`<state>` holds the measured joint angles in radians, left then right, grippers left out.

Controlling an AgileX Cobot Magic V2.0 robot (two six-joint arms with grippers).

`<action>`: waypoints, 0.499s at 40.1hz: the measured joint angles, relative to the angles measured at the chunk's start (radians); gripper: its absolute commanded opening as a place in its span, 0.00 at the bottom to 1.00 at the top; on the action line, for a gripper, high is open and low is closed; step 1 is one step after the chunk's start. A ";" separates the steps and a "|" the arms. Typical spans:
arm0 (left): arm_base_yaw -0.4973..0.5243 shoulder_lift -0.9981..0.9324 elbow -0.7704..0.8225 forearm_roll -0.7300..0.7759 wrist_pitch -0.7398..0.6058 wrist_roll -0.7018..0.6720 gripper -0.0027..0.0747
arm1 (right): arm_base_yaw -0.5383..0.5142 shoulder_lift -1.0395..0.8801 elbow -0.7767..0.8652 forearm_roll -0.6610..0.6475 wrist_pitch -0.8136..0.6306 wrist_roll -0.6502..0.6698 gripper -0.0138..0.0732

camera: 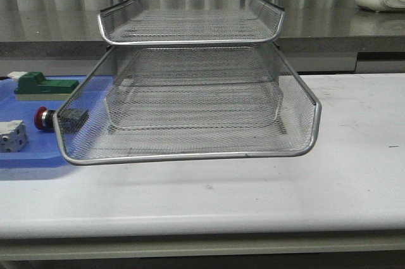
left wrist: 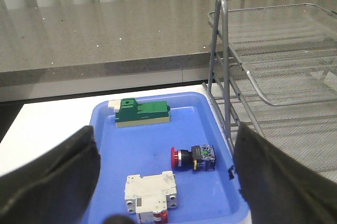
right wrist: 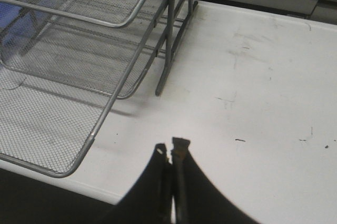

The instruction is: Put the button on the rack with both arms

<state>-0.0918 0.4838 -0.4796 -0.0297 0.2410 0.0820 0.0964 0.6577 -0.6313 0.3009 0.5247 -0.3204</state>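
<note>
The button [left wrist: 193,158] lies on its side in the blue tray [left wrist: 105,124], ahead between my left fingers [left wrist: 50,182], spread wide; my right fingers [right wrist: 180,150], pressed together, hover far off beside the rack [right wrist: 105,60].

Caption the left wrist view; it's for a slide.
Open left tool above blue tray holding the button, rack alongside.

Button [left wrist: 192,158] lies on blue tray [left wrist: 152,134] beside rack [left wrist: 274,76]
</note>
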 measured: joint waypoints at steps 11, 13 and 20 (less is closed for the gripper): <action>0.000 0.000 0.000 0.000 0.000 0.000 0.68 | 0.002 -0.282 0.199 -0.006 -0.083 0.011 0.09; 0.000 0.000 0.000 0.000 0.000 0.000 0.68 | 0.002 -0.332 0.222 -0.006 -0.084 0.011 0.09; 0.000 0.000 0.000 0.000 0.000 0.000 0.68 | 0.002 -0.424 0.255 -0.006 -0.085 0.011 0.09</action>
<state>-0.0918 0.4838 -0.4796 -0.0297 0.2410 0.0820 0.0984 0.2340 -0.3759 0.2946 0.4397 -0.3098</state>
